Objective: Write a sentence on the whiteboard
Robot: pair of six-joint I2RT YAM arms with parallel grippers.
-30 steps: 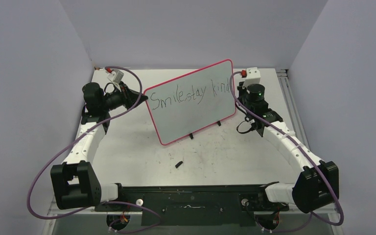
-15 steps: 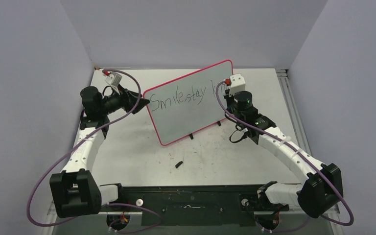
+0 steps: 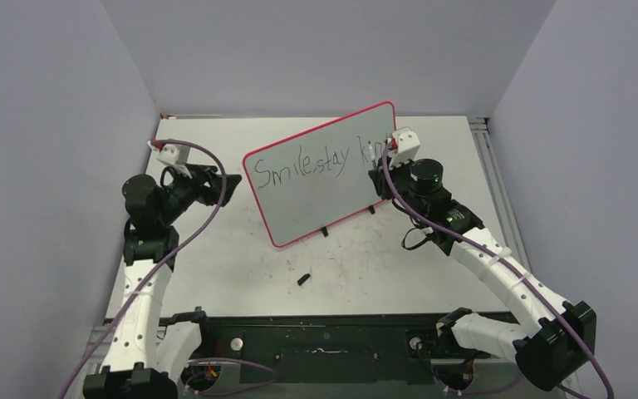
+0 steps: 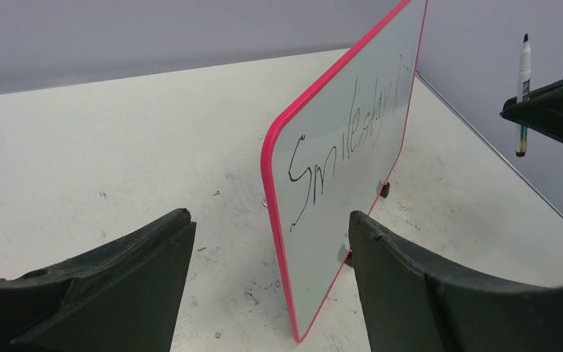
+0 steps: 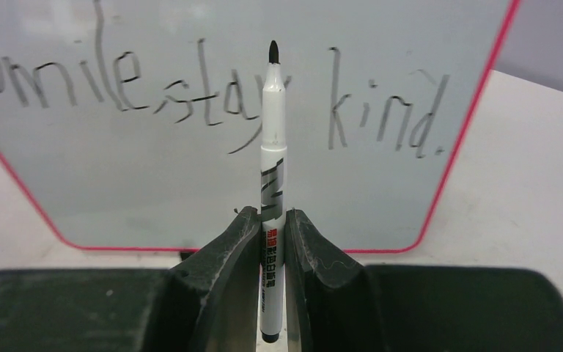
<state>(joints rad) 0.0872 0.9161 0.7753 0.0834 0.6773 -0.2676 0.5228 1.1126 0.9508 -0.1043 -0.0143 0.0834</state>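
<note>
**A:** What sits nearest the arm bases?

**B:** A small black piece [image 3: 303, 278], alone on the scuffed white counter [image 3: 216, 249]. I can't tell what it is.

**A:** And beyond that?

**B:** The whiteboard [image 3: 324, 195]. It stands on edge on its black feet [image 3: 324, 231], mid-counter, leaning back a little. It is set on a diagonal, with its left end closer to the bases than its right. The pink-red rim runs all round it, and the face reads "Smile stay kind."

**A:** Where is the left pincer [image 4: 269, 220]?

**B:** Just beside the board's left end, pointing at the rim edge-on. Its fingers are spread wide with nothing between them, and they don't touch the board.

**A:** And the right pincer [image 5: 272, 216]?

**B:** It is about as far back, by the board's right end, in front of the face. It is clamped on a white marker [image 5: 273, 132], gripping the lower barrel. The uncapped black tip points up, and in the right wrist view it lines up with the gap between "stay" and "kind."

**A:** Is the tip on the board?

**B:** From the left wrist view it looks to be held off the face, with space between them.
</note>
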